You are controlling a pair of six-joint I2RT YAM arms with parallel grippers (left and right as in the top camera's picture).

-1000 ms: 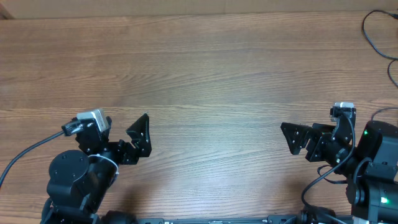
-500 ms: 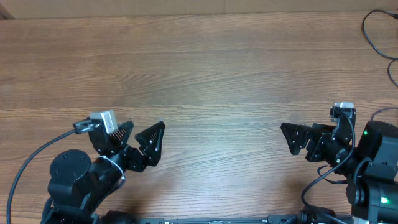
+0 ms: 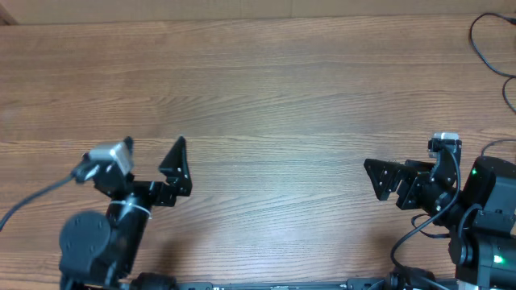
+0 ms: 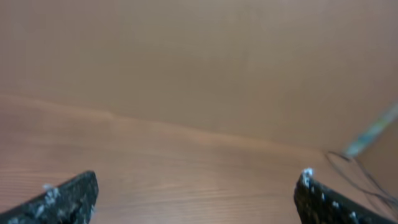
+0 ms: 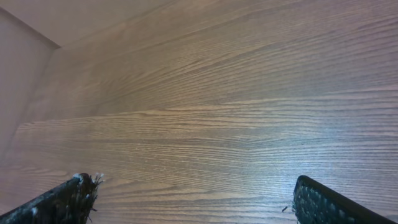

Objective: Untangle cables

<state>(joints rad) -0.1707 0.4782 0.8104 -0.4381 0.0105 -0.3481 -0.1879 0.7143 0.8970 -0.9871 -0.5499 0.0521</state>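
Observation:
No coiled bundle of cables shows in any view. A thin black cord (image 3: 482,44) loops at the table's far right edge; a thin dark strand also shows blurred at the right of the left wrist view (image 4: 359,173). My left gripper (image 3: 176,166) is open and empty over bare wood at the front left, with its jaws wide apart in the left wrist view (image 4: 199,190). My right gripper (image 3: 374,179) is open and empty at the front right, with only wood grain between its jaws in the right wrist view (image 5: 194,190).
The wooden table (image 3: 266,105) fills the overhead view. The left arm's base (image 3: 93,242) and the right arm's base (image 3: 484,217), with their thicker black cables, stand at the front edge. A pale wall (image 4: 199,56) rises behind the table.
My left gripper swung right, then back left and a little farther from the front edge, turning at the wrist. The right arm has not moved.

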